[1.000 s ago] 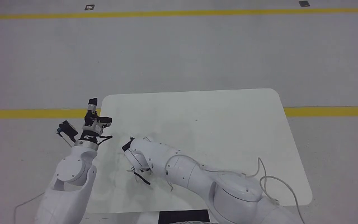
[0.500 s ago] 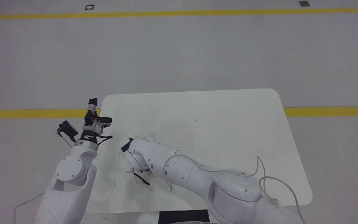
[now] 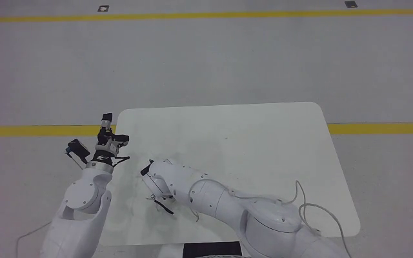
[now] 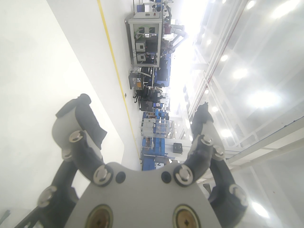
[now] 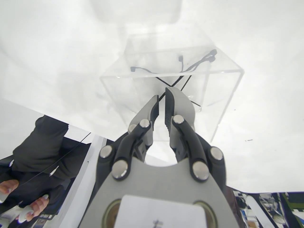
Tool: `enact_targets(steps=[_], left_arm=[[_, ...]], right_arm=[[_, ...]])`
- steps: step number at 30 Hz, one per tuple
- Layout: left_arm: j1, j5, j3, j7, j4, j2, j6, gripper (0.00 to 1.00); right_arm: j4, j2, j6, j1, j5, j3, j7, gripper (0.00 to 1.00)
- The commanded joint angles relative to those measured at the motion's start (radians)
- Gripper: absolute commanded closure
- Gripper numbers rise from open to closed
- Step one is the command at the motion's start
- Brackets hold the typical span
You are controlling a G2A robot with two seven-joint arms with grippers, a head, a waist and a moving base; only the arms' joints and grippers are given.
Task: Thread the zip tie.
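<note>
Right gripper (image 5: 162, 96) is sitting low over the left front part of the white counter (image 3: 271, 135). Its fingers are pressing almost together and pinching a black zip tie (image 5: 181, 79) right at the tips. That tie is running from the tips toward the far corner of the clear box (image 5: 224, 91), which is standing on the counter. A second tie (image 5: 190, 98) is crossing it just past the tips, and another tie (image 5: 142, 69) is lying deeper in the box. I can't tell whether the fingertips are sitting inside the box or just against its near wall. Left gripper (image 4: 142, 110) is hanging just beside the counter's left edge with its fingers spread wide apart, pointing out across the floor's yellow line (image 4: 111, 48) toward the room behind.
</note>
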Motion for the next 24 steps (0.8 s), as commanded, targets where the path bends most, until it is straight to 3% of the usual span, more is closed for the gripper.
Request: enact_targets(steps=[1,14,24], left_arm=[[0.000,0.000,0.000,0.000,0.000,0.000,0.000,0.00],[0.000,0.000,0.000,0.000,0.000,0.000,0.000,0.00],[0.000,0.000,0.000,0.000,0.000,0.000,0.000,0.00]], right_arm=[[0.003,0.000,0.000,0.002,-0.001,0.000,0.000,1.00],[0.002,0.001,0.000,0.019,-0.001,0.012,-0.021,1.00],[-0.012,0.008,0.000,0.009,-0.064,0.070,-0.015,1.00]])
